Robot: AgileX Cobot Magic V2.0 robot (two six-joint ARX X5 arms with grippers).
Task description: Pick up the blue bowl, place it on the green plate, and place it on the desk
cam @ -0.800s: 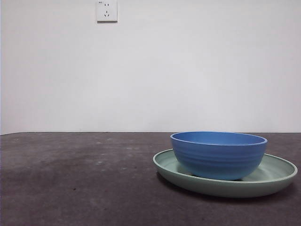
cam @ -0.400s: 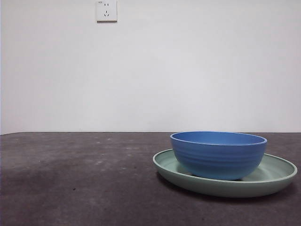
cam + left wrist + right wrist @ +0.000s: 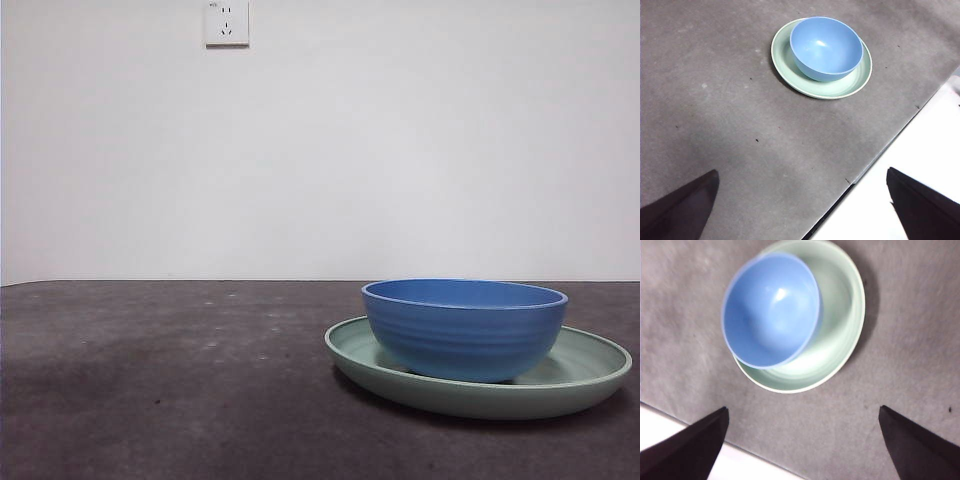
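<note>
Blue bowl (image 3: pixel 465 328) sat upright inside the green plate (image 3: pixel 585 378), off-centre, its rim crowding one side of the plate's rim in both wrist views. Deep, round, medium blue, faint ridges ringing the outer wall, a soft highlight inside; empty as far as could be seen (slightly blurred in the right wrist view). Plate wider and shallow, pale sage, raised rim, lying flat on the surface (image 3: pixel 160 390).

Judged from that: bowl-onto-plate step done; left to do, by the task's wording, lifting the bowl out again and setting it down on the bare surface.

Outward: in the right wrist view, plate and bowl sat near an edge of the dark, mottled surface, with a pale strip beyond it; in the left wrist view, well in from another edge. Right gripper (image 3: pixel 802 445) poised above, nearly over the plate, jaws spread wide, holding nothing. Left gripper (image 3: pixel 802 205) farther off, above that edge of the surface, likewise spread wide and empty. White wall behind, with a socket (image 3: pixel 227 22) high up.
</note>
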